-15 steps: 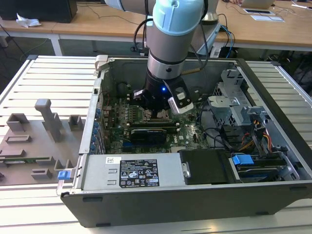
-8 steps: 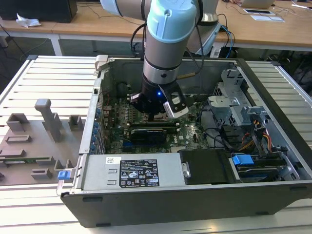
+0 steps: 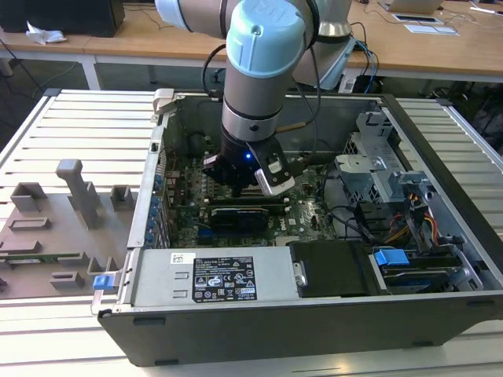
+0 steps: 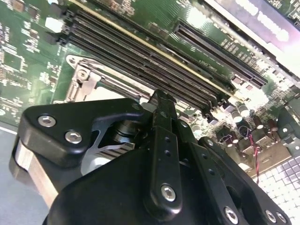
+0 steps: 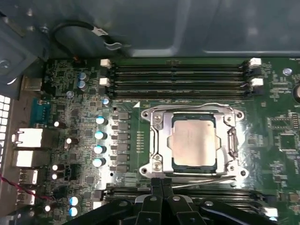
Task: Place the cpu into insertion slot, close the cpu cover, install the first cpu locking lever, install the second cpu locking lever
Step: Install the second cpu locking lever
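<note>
Black gripper [image 5: 161, 183] fingers fill the near edge of the first wrist view, pressed together side by side with nothing between them, their tips just at the edge of the insertion slot [image 5: 160, 156]. Within that slot sits the cpu [image 5: 194, 143], flat and square, its dull silver top showing through the window of the cpu cover [image 5: 226, 140], which lies down over it. Thin wire levers run along the sides of the metal frame; whether they are latched cannot be told. Long black memory slots [image 5: 180, 77] lie on the far side of the socket, on the green motherboard [image 5: 75, 126]. In the second wrist view the gripper [image 4: 161, 101] is seen from behind, its narrow tip close over the board beside the memory slots [image 4: 140, 51]. In the exterior view, going from its left to its right, a grey tray of fixtures [image 3: 55, 228] lies on the slatted table [image 3: 78, 118], then the open computer case [image 3: 259, 314] with the arm [image 3: 255, 86] reaching down into it, the gripper [image 3: 240, 188] low over the motherboard, and a drive cage [image 3: 377, 165] with cables at the far side.
</note>
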Robot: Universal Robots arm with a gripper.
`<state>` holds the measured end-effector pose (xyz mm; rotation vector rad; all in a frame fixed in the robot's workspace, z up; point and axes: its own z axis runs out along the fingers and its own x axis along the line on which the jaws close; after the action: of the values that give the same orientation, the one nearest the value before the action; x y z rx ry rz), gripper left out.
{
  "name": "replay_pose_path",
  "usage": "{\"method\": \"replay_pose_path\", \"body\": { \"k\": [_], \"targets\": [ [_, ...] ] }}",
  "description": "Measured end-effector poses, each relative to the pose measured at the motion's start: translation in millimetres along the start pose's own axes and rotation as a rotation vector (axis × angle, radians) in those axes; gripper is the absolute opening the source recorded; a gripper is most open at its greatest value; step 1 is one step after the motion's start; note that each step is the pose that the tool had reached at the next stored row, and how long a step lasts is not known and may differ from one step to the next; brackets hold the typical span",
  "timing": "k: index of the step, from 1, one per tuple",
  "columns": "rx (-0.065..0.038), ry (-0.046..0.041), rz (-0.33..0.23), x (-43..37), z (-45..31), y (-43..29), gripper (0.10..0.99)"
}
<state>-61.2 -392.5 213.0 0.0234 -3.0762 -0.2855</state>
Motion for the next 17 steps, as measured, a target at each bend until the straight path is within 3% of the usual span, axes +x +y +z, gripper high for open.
{"method": "replay_pose_path", "body": {
  "k": [6, 17],
  "targets": [
    [-0.010, 0.0014, -0.009, 9.6, 4.6, -0.7, 0.106],
    [-0.027, 0.0040, -0.024, 12.5, 11.1, -0.2, 0.106]
  ]
}}
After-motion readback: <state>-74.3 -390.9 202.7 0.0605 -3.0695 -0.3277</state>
